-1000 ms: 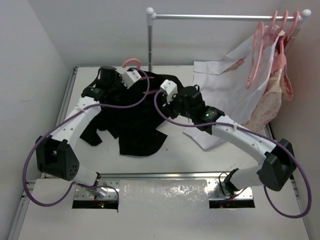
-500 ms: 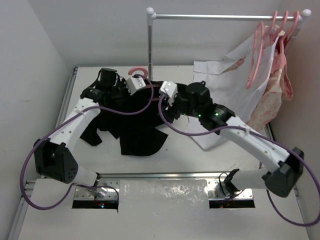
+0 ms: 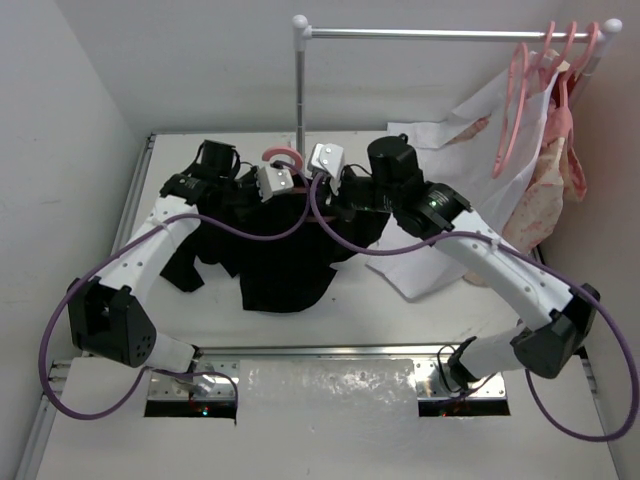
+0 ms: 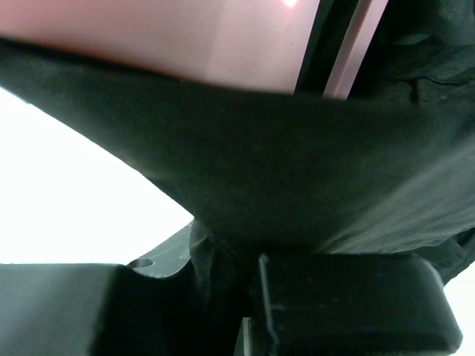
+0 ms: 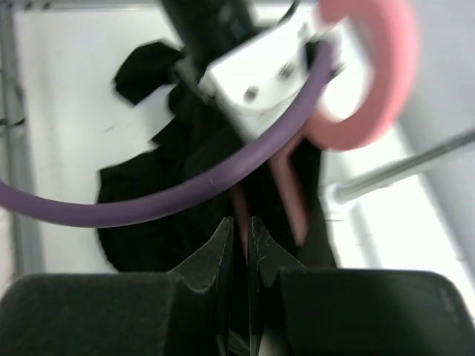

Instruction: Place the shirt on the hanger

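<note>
The black shirt (image 3: pixel 285 265) hangs bunched from both grippers at the back middle of the table, its lower part lying on the tabletop. The pink hanger (image 3: pixel 283 157) shows its hook and parts of its arms. My left gripper (image 3: pixel 283 190) is shut on a fold of the shirt (image 4: pixel 297 170), with the hanger (image 4: pixel 185 44) just beyond it in the left wrist view (image 4: pixel 237 297). My right gripper (image 3: pixel 312 190) is shut on the black shirt, with a thin pink arm of the hanger (image 5: pixel 293 193) just beyond it (image 5: pixel 171 215) in the right wrist view (image 5: pixel 241 230).
A metal rack pole (image 3: pixel 300 90) stands right behind the grippers, and its bar (image 3: pixel 450 33) runs to the right. Spare pink hangers (image 3: pixel 518 100), a white shirt (image 3: pixel 450 170) and a pink floral garment (image 3: pixel 555 180) hang at the right. Walls close in on both sides.
My right gripper has moved back and left to the hanger's hook. My left gripper has moved right beside it. The top of the shirt has gathered between them.
</note>
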Robot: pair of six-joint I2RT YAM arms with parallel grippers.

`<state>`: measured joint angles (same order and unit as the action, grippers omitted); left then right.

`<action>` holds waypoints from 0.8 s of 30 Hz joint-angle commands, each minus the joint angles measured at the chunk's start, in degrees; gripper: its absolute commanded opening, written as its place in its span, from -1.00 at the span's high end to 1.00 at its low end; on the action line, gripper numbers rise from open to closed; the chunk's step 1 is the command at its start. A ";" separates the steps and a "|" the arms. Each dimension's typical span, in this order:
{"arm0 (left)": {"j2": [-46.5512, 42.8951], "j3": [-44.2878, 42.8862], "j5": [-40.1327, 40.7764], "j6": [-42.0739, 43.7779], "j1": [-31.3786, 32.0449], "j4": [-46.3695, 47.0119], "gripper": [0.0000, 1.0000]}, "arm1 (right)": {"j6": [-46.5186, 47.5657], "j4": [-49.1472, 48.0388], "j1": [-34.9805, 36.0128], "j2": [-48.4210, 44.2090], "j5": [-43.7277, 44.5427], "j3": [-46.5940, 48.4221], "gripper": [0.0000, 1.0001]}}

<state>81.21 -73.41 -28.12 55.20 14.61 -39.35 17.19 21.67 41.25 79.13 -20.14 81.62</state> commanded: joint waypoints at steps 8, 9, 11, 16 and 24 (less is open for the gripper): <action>-1.93 -4.46 -6.15 0.87 0.51 -1.78 1.00 | -4.35 -5.40 -4.33 4.01 -11.76 -2.15 0.50; -2.19 -4.38 -6.68 1.57 0.51 -2.82 1.00 | -5.49 -8.37 -4.86 4.10 -10.46 -2.78 0.48; -2.37 -3.94 -7.30 2.98 0.59 -3.45 1.00 | -6.46 -10.76 -7.14 4.27 -10.18 -3.92 0.47; -1.58 -3.94 -4.58 2.46 0.59 -3.19 1.00 | -6.47 -12.27 -8.74 6.64 -10.36 -1.04 0.37; -1.14 -4.46 -4.22 1.93 0.59 -2.75 1.00 | -3.22 -5.16 -8.74 12.97 -12.55 3.71 0.20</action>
<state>81.23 -75.44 -28.95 56.73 14.63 -43.77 11.90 14.26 32.69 90.63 -30.79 82.37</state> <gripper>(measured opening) 0.125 0.395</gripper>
